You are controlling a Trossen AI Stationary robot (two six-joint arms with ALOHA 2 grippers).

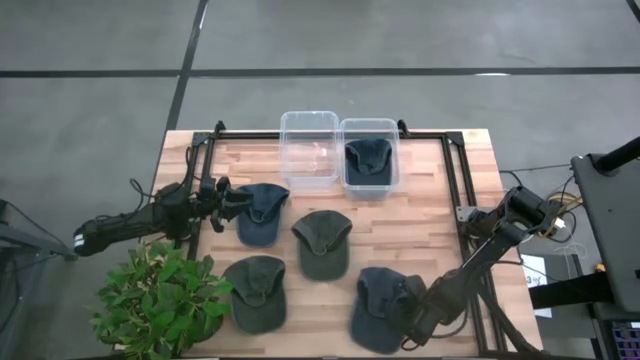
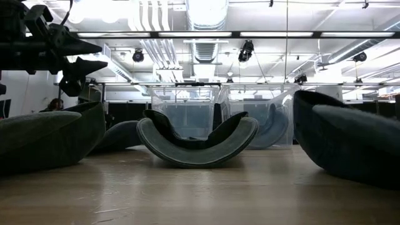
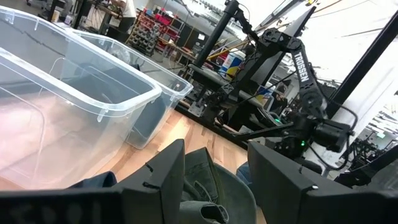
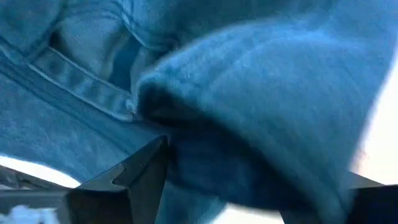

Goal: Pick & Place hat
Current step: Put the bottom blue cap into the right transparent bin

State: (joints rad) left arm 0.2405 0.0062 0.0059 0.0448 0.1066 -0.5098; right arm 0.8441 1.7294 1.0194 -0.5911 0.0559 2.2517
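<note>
With the right tool pressed into the blue denim cap, which lies well apart from the clear plastic bin holding a dark cap, and its fingers spread around a fabric fold, it should clench fully before lifting, while the left tool waits released by another blue cap.

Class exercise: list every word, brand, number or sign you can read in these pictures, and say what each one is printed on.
"TROSSEN": white letters running down the right arm, seen in the left wrist view.
Labels on the containers in the room behind: too small to read.
The caps, bins and table carry no readable text.
</note>
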